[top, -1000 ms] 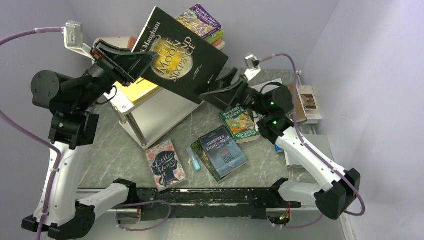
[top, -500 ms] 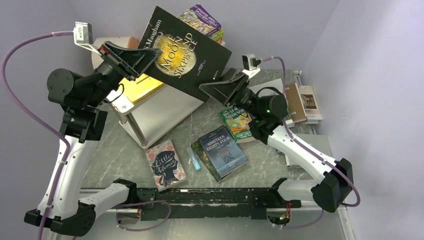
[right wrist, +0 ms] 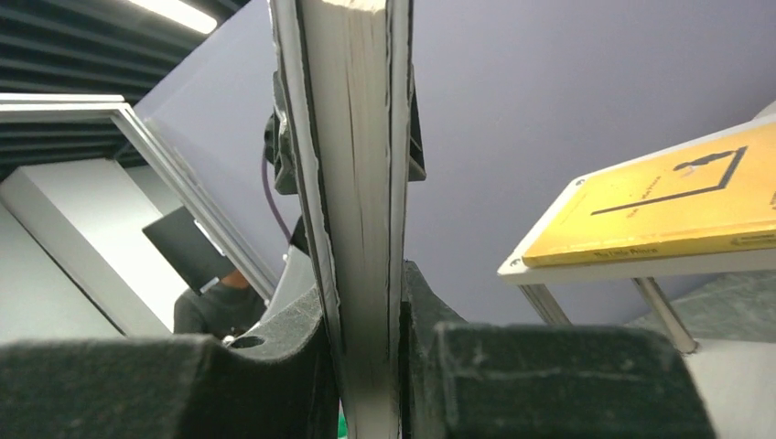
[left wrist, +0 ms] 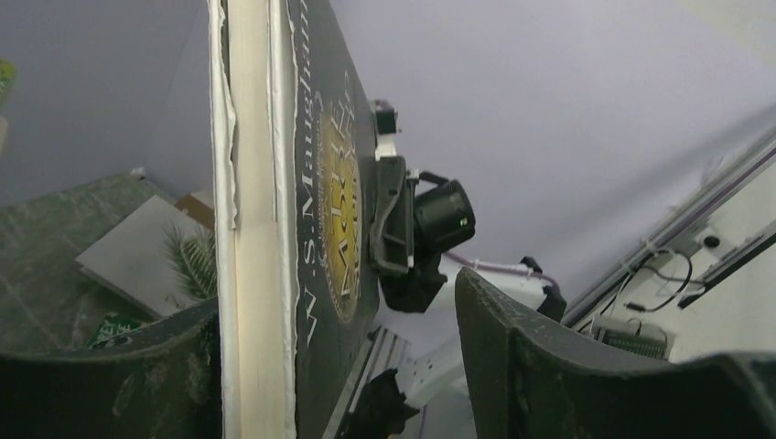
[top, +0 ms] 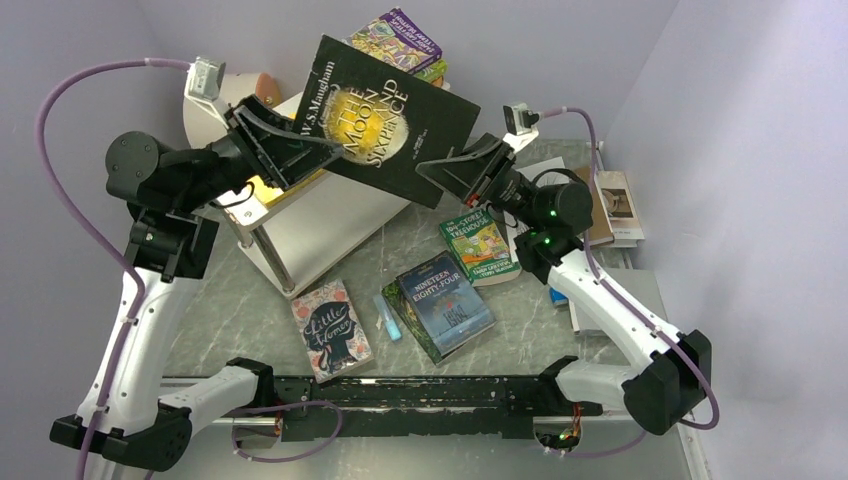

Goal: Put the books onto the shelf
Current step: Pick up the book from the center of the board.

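Note:
A black book, The Moon and Sixpence (top: 390,120), hangs tilted in the air above the white shelf (top: 330,220). My right gripper (top: 442,172) is shut on its right edge; in the right wrist view both fingers press the book (right wrist: 352,137) at the gripper (right wrist: 366,283). My left gripper (top: 305,150) stands open around the book's left edge. The left wrist view shows the page edge (left wrist: 252,183) against one finger, with a wide gap to the other across the gripper (left wrist: 339,302). A yellow book (top: 272,185) lies on the shelf.
A stack of colourful books (top: 402,45) sits at the shelf's far end, beside a white cylinder (top: 235,90). On the table lie Little Women (top: 330,328), Nineteen Eighty-Four (top: 445,303), a Treehouse book (top: 478,245), a small blue bar (top: 388,318), and larger books (top: 610,205) at the right.
My right gripper has closed on the black book's right edge. My left gripper has opened off its left edge. Both arms and the book have shifted slightly right.

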You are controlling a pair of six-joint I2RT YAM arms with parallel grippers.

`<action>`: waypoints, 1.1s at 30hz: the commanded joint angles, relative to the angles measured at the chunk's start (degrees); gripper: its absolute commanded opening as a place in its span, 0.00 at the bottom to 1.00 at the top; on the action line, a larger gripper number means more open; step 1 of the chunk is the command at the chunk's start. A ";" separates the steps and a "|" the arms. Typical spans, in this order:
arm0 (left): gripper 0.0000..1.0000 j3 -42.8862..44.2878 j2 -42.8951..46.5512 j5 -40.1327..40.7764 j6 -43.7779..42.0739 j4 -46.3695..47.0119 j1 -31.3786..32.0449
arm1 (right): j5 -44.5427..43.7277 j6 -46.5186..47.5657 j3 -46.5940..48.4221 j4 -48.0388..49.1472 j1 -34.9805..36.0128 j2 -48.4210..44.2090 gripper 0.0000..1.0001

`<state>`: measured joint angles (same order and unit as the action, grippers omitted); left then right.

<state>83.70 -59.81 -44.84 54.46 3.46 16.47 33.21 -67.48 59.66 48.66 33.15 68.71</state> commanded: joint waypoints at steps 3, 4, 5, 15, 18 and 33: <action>0.71 3.86 -1.28 -9.35 -9.16 -6.70 0.37 | 6.69 -2.26 0.52 3.58 -4.52 -2.51 0.00; 0.71 3.95 -1.43 -9.46 -10.22 -7.10 0.32 | 7.51 -1.91 1.26 1.95 -5.03 -2.79 0.00; 0.70 4.32 -1.69 -9.40 -11.53 -8.08 0.32 | 8.28 -1.37 2.18 -0.08 -5.87 -3.00 0.00; 0.63 6.14 -5.09 -11.22 -16.27 -9.46 0.25 | 16.39 0.06 8.20 -12.62 -12.63 -0.35 0.00; 0.64 6.75 -5.55 -12.15 -16.99 -9.29 0.23 | 19.79 -1.95 7.85 -7.85 -13.24 1.37 0.00; 0.05 3.32 -5.70 -10.42 -14.30 -5.33 0.23 | 22.79 -0.25 10.51 -9.49 -13.41 3.65 0.09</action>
<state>87.81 -66.96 -55.96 41.87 -5.76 16.45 58.11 -68.31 67.48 41.65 20.10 71.99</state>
